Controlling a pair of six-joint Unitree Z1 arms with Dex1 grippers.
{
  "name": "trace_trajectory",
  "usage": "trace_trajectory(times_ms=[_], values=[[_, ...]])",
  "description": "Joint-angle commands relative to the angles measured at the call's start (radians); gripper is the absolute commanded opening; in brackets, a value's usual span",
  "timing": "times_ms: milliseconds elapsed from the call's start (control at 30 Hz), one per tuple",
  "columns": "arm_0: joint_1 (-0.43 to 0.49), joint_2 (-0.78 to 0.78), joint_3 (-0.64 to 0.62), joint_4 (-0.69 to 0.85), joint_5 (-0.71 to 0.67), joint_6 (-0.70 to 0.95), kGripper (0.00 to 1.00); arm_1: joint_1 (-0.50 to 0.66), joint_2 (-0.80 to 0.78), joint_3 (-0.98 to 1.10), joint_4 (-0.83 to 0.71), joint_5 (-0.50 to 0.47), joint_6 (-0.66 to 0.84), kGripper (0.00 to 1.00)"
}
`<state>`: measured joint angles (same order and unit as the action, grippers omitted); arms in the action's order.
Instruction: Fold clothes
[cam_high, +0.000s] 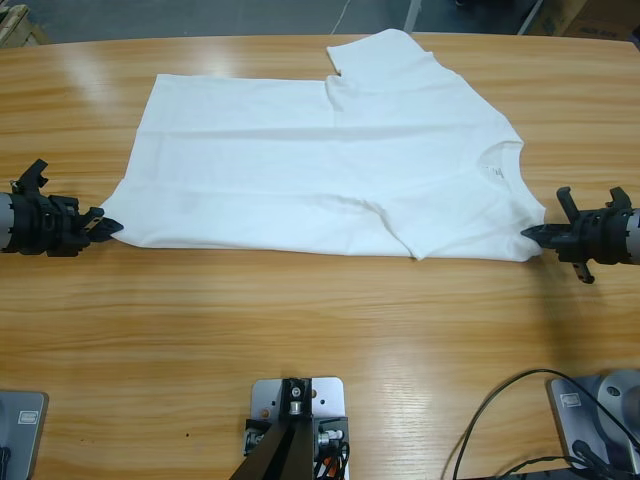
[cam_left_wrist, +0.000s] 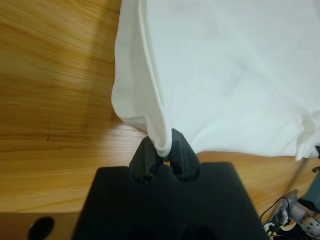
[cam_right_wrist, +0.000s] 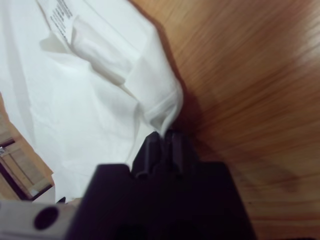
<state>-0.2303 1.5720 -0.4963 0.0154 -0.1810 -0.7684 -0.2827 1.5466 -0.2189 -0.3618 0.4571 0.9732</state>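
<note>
White T-shirt (cam_high: 330, 170) laid flat across the far half of the wooden table (cam_high: 320, 340), folded lengthwise, neck opening toward the right, one short sleeve projecting at the far edge. Small neck label (cam_high: 499, 174) visible just inside the collar. Left gripper (cam_high: 104, 228) positioned at the near-left corner of the garment, jaws clamped on the hem edge; confirmed in the left wrist view, where the left gripper (cam_left_wrist: 164, 150) pinches a doubled fold of cloth (cam_left_wrist: 225, 75) between both black jaws. Right gripper (cam_high: 530, 234) positioned at the near-right corner, beside the shoulder area; right wrist view shows the right gripper (cam_right_wrist: 162, 137) closed on a bunched corner of fabric (cam_right_wrist: 100, 75), printed label (cam_right_wrist: 62, 17) lying further in. Both arms low, entering from opposite side edges. Cloth mostly smooth, slight creasing near the near edge. Black cable (cam_high: 500, 420) resting on the near-right tabletop.
</note>
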Motion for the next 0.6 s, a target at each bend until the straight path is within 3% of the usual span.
trace_trajectory(times_ms=[33,400,600], values=[[0.009,-0.028,0.044,-0.008,-0.015,-0.006,0.0,-0.01,0.013,0.026,-0.002,0.011,0.032,0.0],[0.009,-0.058,0.087,-0.008,-0.017,-0.029,0.0,-0.021,-0.022,0.047,0.023,0.021,0.093,0.0],[0.009,-0.052,0.109,-0.014,-0.018,-0.034,0.0,-0.021,-0.106,0.03,0.113,-0.005,0.077,0.0]])
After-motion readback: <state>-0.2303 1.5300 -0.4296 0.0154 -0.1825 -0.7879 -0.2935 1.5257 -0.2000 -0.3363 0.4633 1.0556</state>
